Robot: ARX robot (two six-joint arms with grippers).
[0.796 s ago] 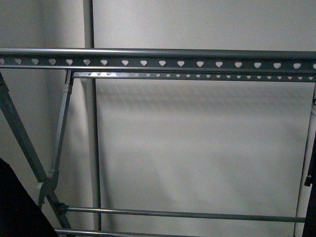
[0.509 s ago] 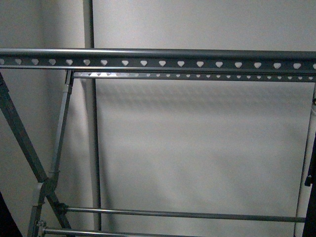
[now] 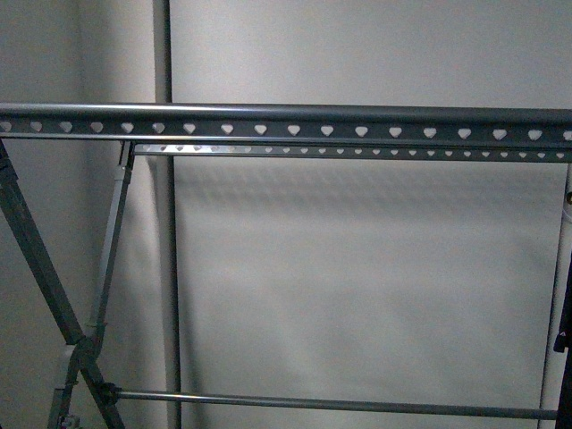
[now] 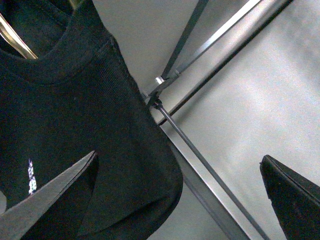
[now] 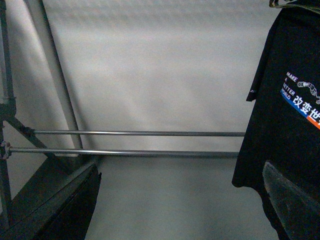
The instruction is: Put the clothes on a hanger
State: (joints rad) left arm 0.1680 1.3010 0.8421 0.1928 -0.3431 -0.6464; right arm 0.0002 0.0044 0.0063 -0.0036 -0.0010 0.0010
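Note:
The grey clothes rack fills the front view; its top rail (image 3: 286, 130) with heart-shaped holes runs across, with crossed legs (image 3: 76, 349) at the left. The black T-shirt (image 4: 75, 115) hangs on a brass coat hanger (image 4: 15, 37) in the left wrist view. My left gripper (image 4: 177, 197) is open and empty, one finger (image 4: 50, 200) in front of the shirt's sleeve. In the right wrist view the shirt (image 5: 295, 125) hangs at one side, its white, blue and orange print (image 5: 300, 97) showing. My right gripper (image 5: 175, 200) is open and empty beside it.
Two thin lower bars of the rack (image 5: 135, 133) cross behind my right gripper. Rack legs and a bar (image 4: 210, 45) run diagonally past the shirt in the left wrist view. A plain white wall (image 3: 357, 268) stands behind the rack. A vertical pole (image 3: 164, 223) stands behind it.
In the front view the top rail now sits lower in the picture. The dark shape at the lower left corner has gone out of view.

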